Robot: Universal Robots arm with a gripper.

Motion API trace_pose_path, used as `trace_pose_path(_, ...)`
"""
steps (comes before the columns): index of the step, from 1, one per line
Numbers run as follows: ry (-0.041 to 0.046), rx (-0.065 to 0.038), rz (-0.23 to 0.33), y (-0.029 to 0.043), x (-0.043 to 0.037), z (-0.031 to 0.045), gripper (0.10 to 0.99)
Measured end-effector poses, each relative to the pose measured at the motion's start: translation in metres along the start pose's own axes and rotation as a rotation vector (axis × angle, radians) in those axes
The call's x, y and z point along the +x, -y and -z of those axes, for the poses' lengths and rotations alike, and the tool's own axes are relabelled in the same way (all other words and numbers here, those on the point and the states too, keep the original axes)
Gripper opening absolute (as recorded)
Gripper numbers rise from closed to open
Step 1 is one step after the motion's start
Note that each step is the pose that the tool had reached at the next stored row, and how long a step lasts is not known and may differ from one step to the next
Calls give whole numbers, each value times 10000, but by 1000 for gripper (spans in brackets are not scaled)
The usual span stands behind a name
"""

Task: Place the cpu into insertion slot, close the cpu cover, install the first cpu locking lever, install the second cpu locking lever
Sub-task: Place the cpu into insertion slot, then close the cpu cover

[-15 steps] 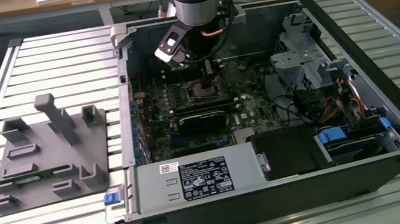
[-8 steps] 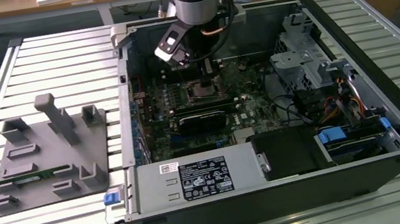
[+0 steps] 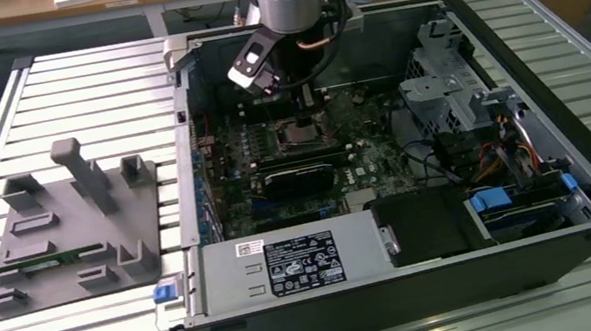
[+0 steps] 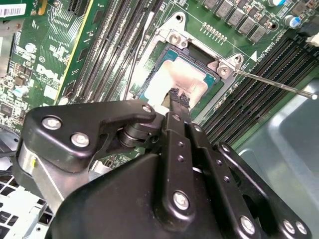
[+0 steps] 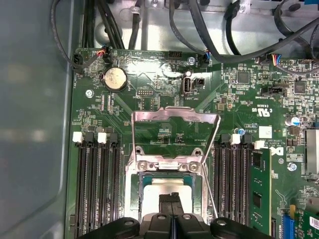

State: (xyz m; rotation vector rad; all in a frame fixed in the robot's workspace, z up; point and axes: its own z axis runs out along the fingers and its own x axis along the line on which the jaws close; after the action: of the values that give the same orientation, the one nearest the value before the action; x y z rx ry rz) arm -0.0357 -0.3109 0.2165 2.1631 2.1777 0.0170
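Hanging close over the cpu [image 4: 169, 80] with jaws shut and empty, the gripper [image 4: 178, 97] faced the insertion slot [image 4: 149, 57], where the chip lay, cpu cover [image 5: 174, 117] swung open; light, level pressure seemed best for seating.

Mostly it's the green motherboard [image 5: 164, 94], speckled with tiny silver solder dots and white print, with black memory slots [image 5: 97, 184] tipped by white clips [image 5: 77, 137]. The cpu [image 5: 167, 184] has a pale silvery-grey top inside the silver rim of the insertion slot [image 5: 131, 184], and it's the same bare silver on the cpu cover [image 5: 174, 117] and the coin battery [image 5: 114, 78]. The gripper [image 4: 178, 97] is matte black with shiny silver screw heads, the case [image 3: 411, 306] is black, the table [image 3: 84, 83] is pale silver slats in stripes, the fixture [image 3: 63, 253] is plain grey, and there are a few bright blue tabs [image 3: 167, 292].
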Motion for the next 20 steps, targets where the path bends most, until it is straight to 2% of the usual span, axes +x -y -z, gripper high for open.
trace_pose_path(11,0,0,0,-3,-2,53,106)
trace_pose_path(20,2,1,1,-7,-6,128,106)
